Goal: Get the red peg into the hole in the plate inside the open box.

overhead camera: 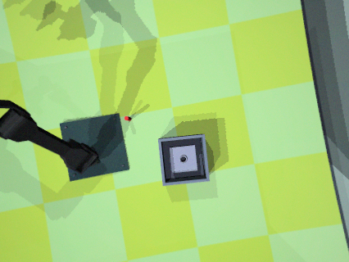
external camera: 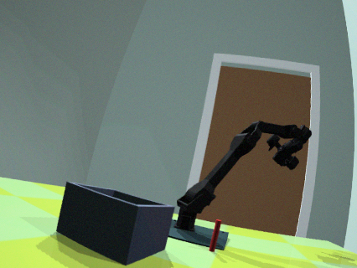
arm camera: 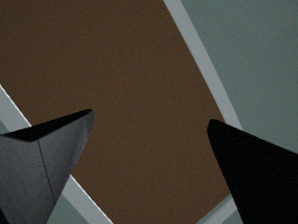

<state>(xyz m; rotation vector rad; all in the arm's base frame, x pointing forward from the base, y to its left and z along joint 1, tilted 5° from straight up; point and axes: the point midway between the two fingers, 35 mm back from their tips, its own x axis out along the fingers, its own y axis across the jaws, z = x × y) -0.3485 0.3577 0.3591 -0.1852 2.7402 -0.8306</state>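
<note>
The red peg (overhead camera: 127, 118) (external camera: 215, 235) stands upright on the checkered floor, just off a corner of the arm's dark base plate. The open box (overhead camera: 206, 160) (external camera: 98, 222) stands apart from the peg. Inside it, the light plate (overhead camera: 191, 152) with its round dark hole (overhead camera: 183, 159) shows in the top view; the box walls hide it in the exterior view. My gripper (external camera: 280, 152) (arm camera: 152, 120) is open, with nothing between its fingers. It is raised high, well away from the peg and the box, and points at the brown door. It is out of frame in the top view.
The dark base plate (overhead camera: 112, 161) (external camera: 194, 237) lies beside the peg, with the arm (overhead camera: 49, 141) (external camera: 224, 167) rising from it. A brown door (external camera: 260, 188) (arm camera: 125, 60) in a pale frame is in the background. A grey wall (overhead camera: 329, 82) edges the top view's right side.
</note>
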